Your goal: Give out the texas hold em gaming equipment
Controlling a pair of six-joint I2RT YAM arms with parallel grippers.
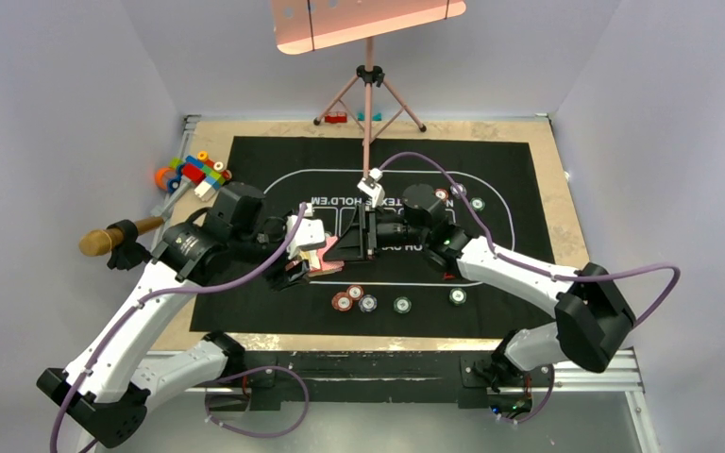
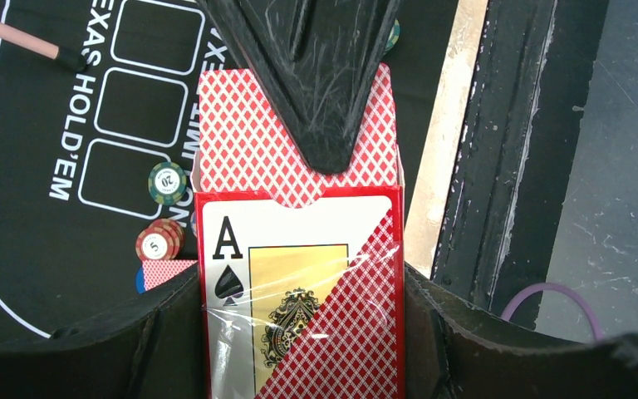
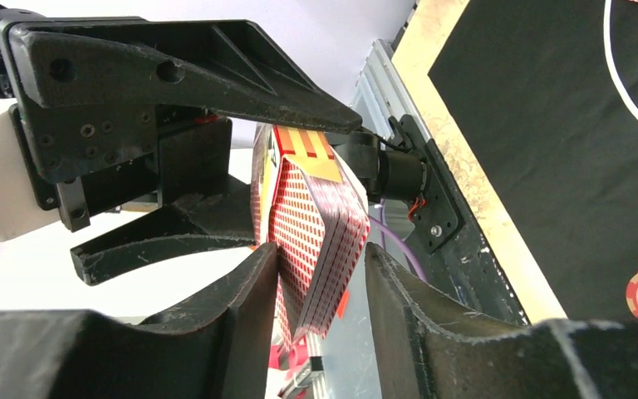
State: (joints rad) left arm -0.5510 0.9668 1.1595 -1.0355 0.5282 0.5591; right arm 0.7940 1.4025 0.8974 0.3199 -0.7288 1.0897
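Note:
My left gripper [image 2: 299,332] is shut on a red playing-card box [image 2: 299,249] with an ace of spades on its front and its flap open. A deck of red-backed cards [image 3: 316,224] sticks out of the box. My right gripper [image 3: 322,258] straddles that deck: one finger touches it and a gap shows at the other. Both grippers meet above the middle of the mat [image 1: 245,170], the left gripper [image 1: 304,247] beside the right gripper [image 1: 357,236]. Red chips [image 1: 343,301], a grey chip [image 1: 368,304] and green chips [image 1: 402,305] lie on the mat near the front.
Colourful toy blocks [image 1: 198,175] and a wooden-handled tool [image 1: 118,236] lie at the table's left edge. A tripod [image 1: 368,94] stands at the back. A green chip [image 2: 167,183], red chips [image 2: 156,243] and a single card [image 2: 166,273] lie below the box.

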